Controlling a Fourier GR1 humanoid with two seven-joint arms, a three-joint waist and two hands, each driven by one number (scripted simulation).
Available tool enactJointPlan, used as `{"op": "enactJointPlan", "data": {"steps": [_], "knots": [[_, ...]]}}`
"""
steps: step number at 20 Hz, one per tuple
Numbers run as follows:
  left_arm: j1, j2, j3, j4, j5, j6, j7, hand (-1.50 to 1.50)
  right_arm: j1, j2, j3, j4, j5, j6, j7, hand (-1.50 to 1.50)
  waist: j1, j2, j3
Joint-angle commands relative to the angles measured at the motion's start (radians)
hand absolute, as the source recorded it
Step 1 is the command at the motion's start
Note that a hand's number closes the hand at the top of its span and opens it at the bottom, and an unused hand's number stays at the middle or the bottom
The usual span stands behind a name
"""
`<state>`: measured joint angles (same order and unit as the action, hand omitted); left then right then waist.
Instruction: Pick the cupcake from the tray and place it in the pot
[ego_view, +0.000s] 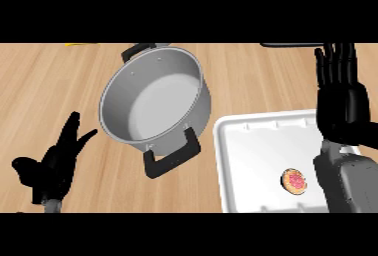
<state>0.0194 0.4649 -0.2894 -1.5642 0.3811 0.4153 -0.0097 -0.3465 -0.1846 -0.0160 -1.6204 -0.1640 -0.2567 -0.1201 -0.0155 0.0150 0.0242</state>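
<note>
Two black hands are open and hold nothing: the left hand (53, 162) low, the right hand (341, 75) above the tray (244, 165). The cupcake (294, 180) sits in the tray, beside the pot (151, 97) on the counter (52, 85)

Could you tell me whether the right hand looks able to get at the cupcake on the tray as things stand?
Probably yes. The cupcake lies uncovered on the white tray, with nothing over it. The right hand is open and raised over the tray's right side, near the cupcake.
</note>
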Motion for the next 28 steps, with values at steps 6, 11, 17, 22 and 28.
{"op": "enactJointPlan", "data": {"steps": [6, 11, 17, 22, 28], "knots": [[0.024, 0.18, 0.083, 0.053, -0.109, 0.035, 0.01, 0.0, 0.45, -0.192, -0.07, 0.16, -0.013, 0.106, 0.242, 1.5, -0.041, -0.015, -0.021], [0.058, 0.189, 0.085, 0.069, -0.068, -0.022, 0.029, 0.0, 0.621, -0.33, -0.068, 0.048, 0.401, -0.132, -0.128, -1.5, -0.056, -0.027, -0.024], [-0.028, 0.129, 0.062, 0.101, -0.133, -0.036, 0.062, 0.0, 0.903, -0.278, -0.103, -0.214, 0.342, -0.09, -0.168, -1.5, -0.006, -0.017, -0.025], [0.039, 0.138, 0.081, 0.049, -0.124, -0.057, 0.028, 0.0, 0.915, -0.418, -0.11, -0.309, 0.378, 0.056, 0.062, -1.5, 0.014, -0.015, -0.026], [-0.012, 0.132, 0.065, 0.073, -0.161, -0.065, 0.052, 0.0, 0.751, -0.534, -0.019, -0.434, 0.425, 0.232, 0.453, -1.5, 0.036, -0.009, -0.027]]}}
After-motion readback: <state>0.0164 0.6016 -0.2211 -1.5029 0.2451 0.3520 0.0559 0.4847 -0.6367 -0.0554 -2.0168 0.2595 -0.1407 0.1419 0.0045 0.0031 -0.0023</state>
